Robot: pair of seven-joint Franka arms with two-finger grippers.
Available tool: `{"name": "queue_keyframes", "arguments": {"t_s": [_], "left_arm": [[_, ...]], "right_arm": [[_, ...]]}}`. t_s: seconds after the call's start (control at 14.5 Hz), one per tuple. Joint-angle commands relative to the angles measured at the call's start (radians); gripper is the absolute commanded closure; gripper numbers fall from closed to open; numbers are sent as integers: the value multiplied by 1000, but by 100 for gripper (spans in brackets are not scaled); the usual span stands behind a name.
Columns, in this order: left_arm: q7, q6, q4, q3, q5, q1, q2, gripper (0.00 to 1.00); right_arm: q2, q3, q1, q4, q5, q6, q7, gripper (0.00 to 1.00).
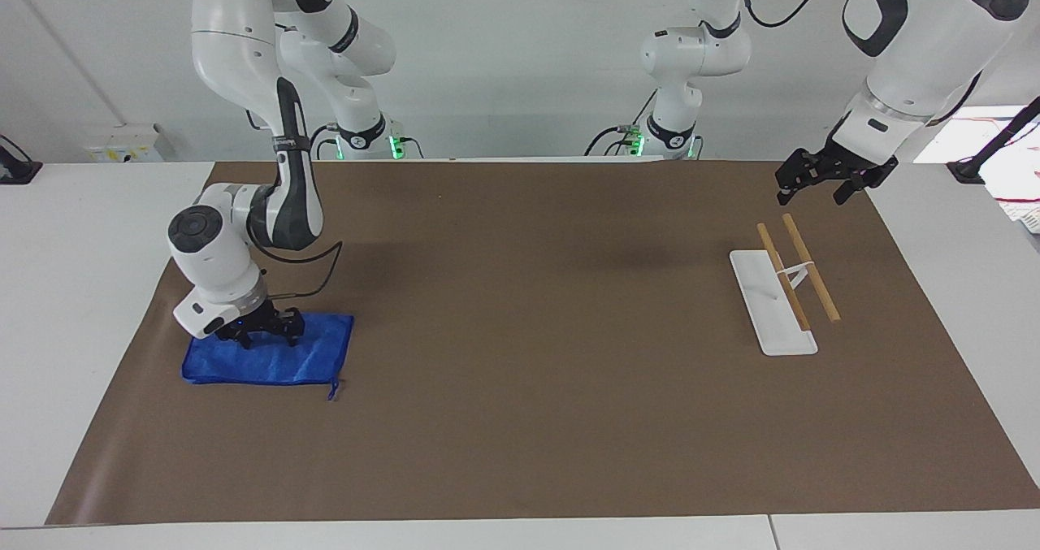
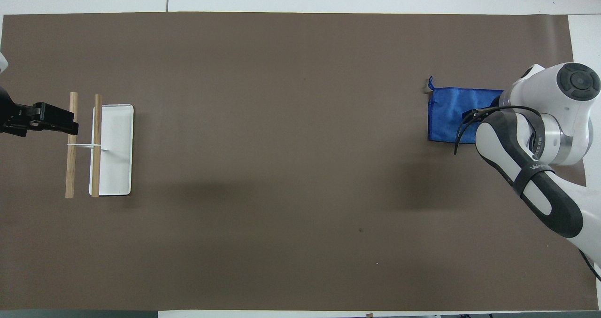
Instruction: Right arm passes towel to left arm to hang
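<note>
Blue towel (image 1: 272, 360) lies flat on the brown mat (image 1: 520, 420), right under the right gripper (image 1: 262, 332), whose fingers press its edge; I cannot tell their spread. The left gripper (image 1: 821, 184) waits above the wooden rack (image 1: 792, 278), fingers apart.

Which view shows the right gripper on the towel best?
The facing view: the right gripper is down at the towel's edge nearer the robots. In the overhead view the arm's own wrist hides the gripper; only part of the towel shows.

Soft blue cloth towel (image 1: 272, 359) on matt brown paper mat (image 1: 536, 387).
</note>
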Motion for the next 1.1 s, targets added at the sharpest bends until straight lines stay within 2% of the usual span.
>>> {"name": "queue_keyframes", "arguments": {"t_s": [0.0,0.07,0.14,0.28,0.62,0.9,1.03], "left_arm": [[12,-4,-24,3,-12,3,-25,0],[12,-4,-24,3,-12,3,-25,0],[12,-4,-24,3,-12,3,-25,0],[12,-4,-24,3,-12,3,-25,0],[12,-4,-24,3,-12,3,-25,0],[12,-4,-24,3,-12,3,-25,0],[8,-1,-24,3,-12,3,-25,0]], "right_arm": [[-10,9,-12,-26,-7,14,-17,78],[-10,12,-9,-18,-5,0,-16,96],[-10,15,-9,-1,1,-33,-13,100],[-8,18,3,65,39,-127,-7,100],[15,39,59,302,65,-410,77,100],[24,39,174,465,123,-598,306,100],[20,41,208,491,201,-627,431,100]]}}
